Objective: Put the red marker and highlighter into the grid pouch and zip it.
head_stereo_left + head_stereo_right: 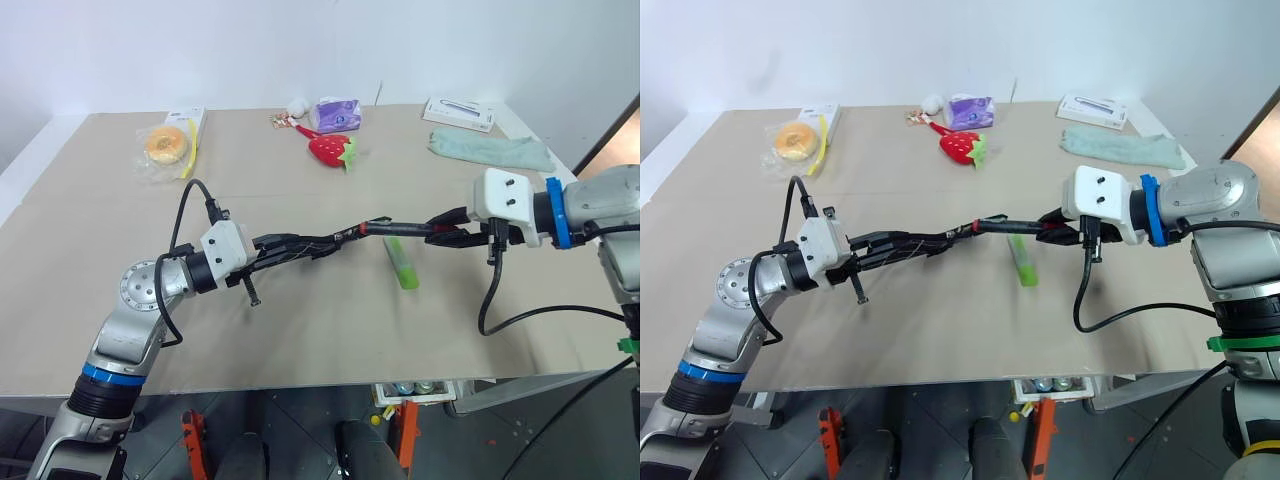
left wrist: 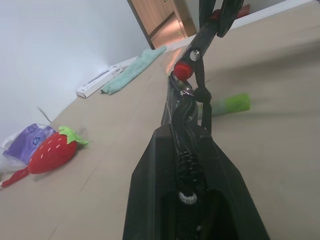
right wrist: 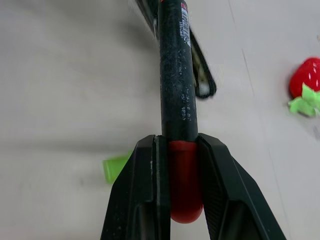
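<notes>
My left gripper [image 1: 283,246] is shut on the grid pouch [image 1: 322,240], holding it edge-up above the table with its zipper cord [image 2: 202,95] at the far end. From the right, my right gripper [image 1: 447,233] is shut on the red cap [image 3: 185,192] of the red marker [image 1: 400,229]. The marker's black barrel [image 3: 175,75] reaches level toward the pouch. Its other red end [image 2: 183,70] sits right at the pouch's far end, outside the fabric. On the table just below the marker lies the lime-green highlighter [image 1: 401,262].
At the back of the table [image 1: 300,330] lie a strawberry toy [image 1: 332,149], a purple packet [image 1: 335,115], a green cloth [image 1: 490,150], a white box [image 1: 458,113] and a bagged doughnut [image 1: 165,145]. The table's front edge runs close below both arms.
</notes>
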{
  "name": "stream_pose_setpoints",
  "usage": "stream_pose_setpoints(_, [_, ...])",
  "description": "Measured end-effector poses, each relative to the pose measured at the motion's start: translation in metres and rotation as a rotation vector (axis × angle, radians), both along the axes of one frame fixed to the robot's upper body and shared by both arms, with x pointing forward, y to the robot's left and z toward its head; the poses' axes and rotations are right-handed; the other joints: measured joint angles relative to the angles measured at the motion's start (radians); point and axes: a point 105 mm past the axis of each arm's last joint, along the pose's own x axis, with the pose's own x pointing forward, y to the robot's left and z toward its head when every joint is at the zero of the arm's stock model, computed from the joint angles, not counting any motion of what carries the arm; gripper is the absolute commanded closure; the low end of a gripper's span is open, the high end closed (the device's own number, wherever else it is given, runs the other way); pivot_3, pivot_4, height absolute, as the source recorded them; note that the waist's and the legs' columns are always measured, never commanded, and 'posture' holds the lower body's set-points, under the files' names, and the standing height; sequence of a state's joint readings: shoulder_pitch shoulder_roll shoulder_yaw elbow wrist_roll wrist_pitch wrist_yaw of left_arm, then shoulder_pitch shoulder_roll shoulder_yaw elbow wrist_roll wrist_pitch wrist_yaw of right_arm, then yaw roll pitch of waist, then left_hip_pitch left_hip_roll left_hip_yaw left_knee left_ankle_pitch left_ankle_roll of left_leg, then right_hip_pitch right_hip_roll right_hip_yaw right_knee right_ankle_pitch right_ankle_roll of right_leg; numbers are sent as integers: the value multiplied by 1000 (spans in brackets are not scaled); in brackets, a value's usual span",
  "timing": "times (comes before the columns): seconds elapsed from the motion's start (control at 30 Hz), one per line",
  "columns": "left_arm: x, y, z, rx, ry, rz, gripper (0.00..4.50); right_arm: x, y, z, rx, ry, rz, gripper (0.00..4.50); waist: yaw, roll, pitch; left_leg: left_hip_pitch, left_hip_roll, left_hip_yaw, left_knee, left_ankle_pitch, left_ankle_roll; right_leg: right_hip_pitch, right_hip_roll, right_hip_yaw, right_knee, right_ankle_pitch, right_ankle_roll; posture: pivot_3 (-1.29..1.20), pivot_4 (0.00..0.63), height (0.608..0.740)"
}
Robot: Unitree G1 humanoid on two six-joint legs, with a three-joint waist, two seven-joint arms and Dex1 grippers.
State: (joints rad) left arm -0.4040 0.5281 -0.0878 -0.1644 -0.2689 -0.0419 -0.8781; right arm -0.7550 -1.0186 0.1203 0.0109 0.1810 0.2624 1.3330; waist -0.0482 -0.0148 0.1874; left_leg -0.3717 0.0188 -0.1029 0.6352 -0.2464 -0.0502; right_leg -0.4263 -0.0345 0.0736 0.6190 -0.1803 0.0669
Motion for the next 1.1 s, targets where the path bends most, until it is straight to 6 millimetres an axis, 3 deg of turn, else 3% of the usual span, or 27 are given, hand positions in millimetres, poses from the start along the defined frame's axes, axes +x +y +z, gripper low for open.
stream_pose_setpoints(0.53, [0, 0, 0, 0, -1, 5, 4500, 12, -11, -15, -105, -36, -39, 4003, 0, 0, 0, 0, 0, 0, 0, 0, 0, 0, 0, 0, 0, 0, 0, 0, 150, 740])
stream_pose_setpoints(0.67, [0, -1, 1, 0, -1, 4, 4500, 16, 0, -20, -112, -45, -13, 4003, -1, 0, 0, 0, 0, 0, 0, 0, 0, 0, 0, 0, 0, 1, 0, 0, 150, 740])
stream_pose_setpoints(0.83, [0, -2, 0, -3, 0, 0, 4500, 16, 32, -29, -90, -40, 69, 4003, 0, 0, 0, 1, 0, 0, 0, 0, 0, 0, 0, 0, 1, 1, 0, 0, 150, 740])
stream_pose_setpoints(1.1, [-1, -2, 0, -3, 1, -2, 4500, 20, 64, -33, -63, -59, 118, 4003, -1, 0, 0, 1, 0, 0, 0, 0, 0, 0, 0, 0, 1, 1, -1, 0, 150, 740])
